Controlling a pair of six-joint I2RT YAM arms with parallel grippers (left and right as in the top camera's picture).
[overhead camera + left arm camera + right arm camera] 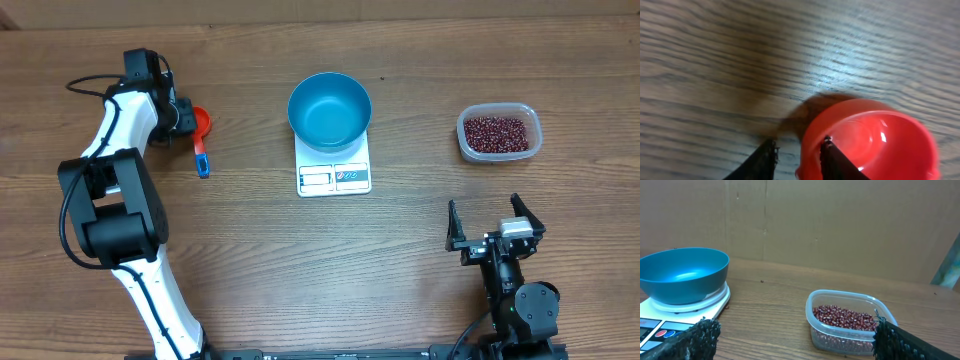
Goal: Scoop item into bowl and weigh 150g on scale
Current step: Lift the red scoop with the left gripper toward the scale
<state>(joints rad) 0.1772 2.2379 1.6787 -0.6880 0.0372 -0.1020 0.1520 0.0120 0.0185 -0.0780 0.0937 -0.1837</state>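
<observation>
Dark red-brown beans (497, 132) (842, 317) fill a clear tub (536, 141) (840, 296) at the right. The blue bowl (330, 110) (685, 275) stands empty on the white scale (334, 178) (716, 300) at the table's middle. At the far left lies a red scoop (204, 122) (885, 145) with a blue handle (202, 160). My left gripper (188, 118) (799, 142) straddles its cup rim, one finger inside and one outside, a gap still showing. My right gripper (485, 213) (795, 330) is wide open and holds nothing, near the front right, facing the tub.
A brown cardboard wall (830, 225) backs the table's far side. The scale's display and buttons (333, 178) face the front edge. Bare wood lies between the scale and the tub, and around the scoop.
</observation>
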